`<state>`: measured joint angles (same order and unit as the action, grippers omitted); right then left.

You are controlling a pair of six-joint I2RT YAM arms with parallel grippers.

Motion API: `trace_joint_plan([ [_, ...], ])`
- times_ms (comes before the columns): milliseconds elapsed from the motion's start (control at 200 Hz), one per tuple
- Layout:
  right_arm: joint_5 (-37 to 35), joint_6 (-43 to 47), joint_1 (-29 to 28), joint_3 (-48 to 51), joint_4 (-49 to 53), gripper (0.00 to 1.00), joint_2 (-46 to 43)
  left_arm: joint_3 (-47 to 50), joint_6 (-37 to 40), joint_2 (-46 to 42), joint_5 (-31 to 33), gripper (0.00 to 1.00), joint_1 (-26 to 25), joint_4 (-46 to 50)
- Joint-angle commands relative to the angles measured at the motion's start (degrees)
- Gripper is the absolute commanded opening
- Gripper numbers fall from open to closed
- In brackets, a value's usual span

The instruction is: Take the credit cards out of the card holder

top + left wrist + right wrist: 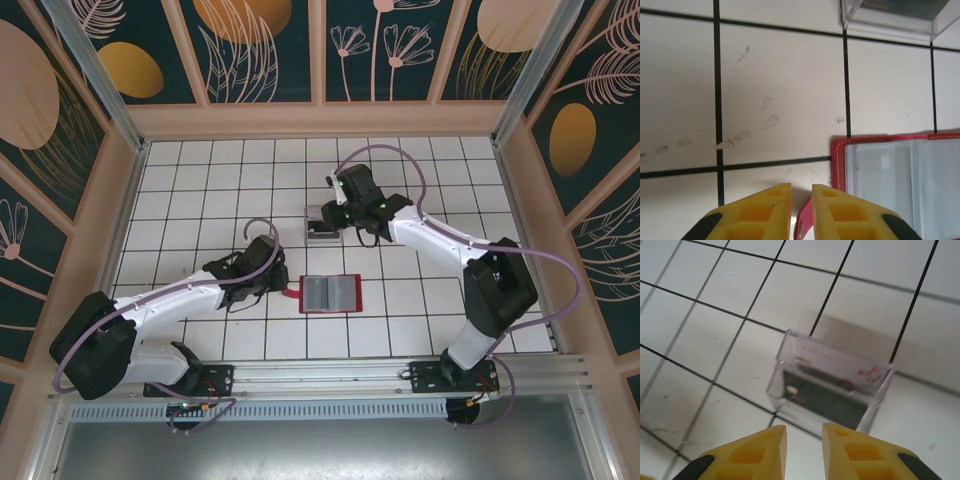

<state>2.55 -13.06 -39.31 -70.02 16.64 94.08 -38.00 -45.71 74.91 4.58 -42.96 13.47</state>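
Fingers of my left gripper (pixel 801 195) sit almost together at the tab (pixel 801 227) of the open card holder (pixel 345 295), near centre; whether they pinch it, I cannot tell. Farther off, my right gripper (pixel 804 434), slightly parted and empty, hovers by the clear box (pixel 790 347) holding dark credit cards (pixel 825 400).

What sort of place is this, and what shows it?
Probably a robot lab work cell: a white gridded table walled by patterned panels, with the left arm and right arm bolted to a rail.

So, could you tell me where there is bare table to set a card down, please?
Bare tiles lie left of the clear box up to the left wall, along the back wall, and right of the wallet. The middle is crowded: the left pincer at the wallet's tab, the right pincer by the box.
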Motion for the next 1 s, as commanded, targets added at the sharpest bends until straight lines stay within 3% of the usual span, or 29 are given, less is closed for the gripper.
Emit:
trace_joint_plan([
  [0, 0.59, -13.50, -1.85, 1.49, 1.47, 0.26, -2.45, -2.32, 3.65, -0.70, -0.72, 0.19, 1.12, -1.78],
  [235, 6.73, -22.79, -6.12, 5.33, 1.46, 0.26, -3.94, -2.53, 4.41, -2.05, -0.12, 0.22, 4.20, -2.92],
  [646, 9.75, -31.60, -12.32, 14.52, -1.08, 0.30, -5.85, -1.65, 6.44, -3.90, -3.49, 0.24, 11.33, -2.88],
  [996, 11.90, -35.09, -15.39, 16.17, -4.46, 0.34, -2.78, 0.11, 4.74, -4.56, -6.52, 0.24, 12.00, -6.66],
])
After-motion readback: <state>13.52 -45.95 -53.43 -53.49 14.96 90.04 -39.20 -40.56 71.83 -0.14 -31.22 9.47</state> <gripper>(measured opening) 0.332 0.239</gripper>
